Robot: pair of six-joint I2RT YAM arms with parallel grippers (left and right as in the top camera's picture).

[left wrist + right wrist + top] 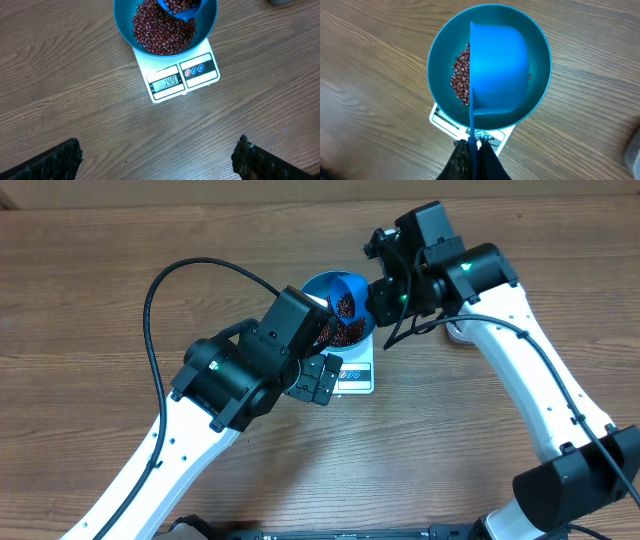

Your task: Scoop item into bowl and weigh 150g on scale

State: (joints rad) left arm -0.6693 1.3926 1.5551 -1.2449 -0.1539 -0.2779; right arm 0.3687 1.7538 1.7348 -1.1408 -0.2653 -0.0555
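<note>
The teal-blue bowl (122, 20) stands on the white scale (200, 70), whose display reads 149. Dark red-brown beans (160, 32) fill the bowl's bottom. Over the bowl a small bright-blue scoop (497, 70) hangs on its side with beans in it (343, 304). My right gripper (474, 145) is shut on the scoop's thin handle. In the right wrist view the scoop's back hides most of the beans (461, 75). My left gripper (159, 160) hovers open over bare wood in front of the scale, with its fingertips (67, 157) far apart and nothing between them.
A pale container (458, 332) sits partly hidden under the right arm, to the right of the scale (358, 375). The left arm's black cable (160, 290) loops over the table at the left. The left arm's body covers part of the bowl (312, 284) from above.
</note>
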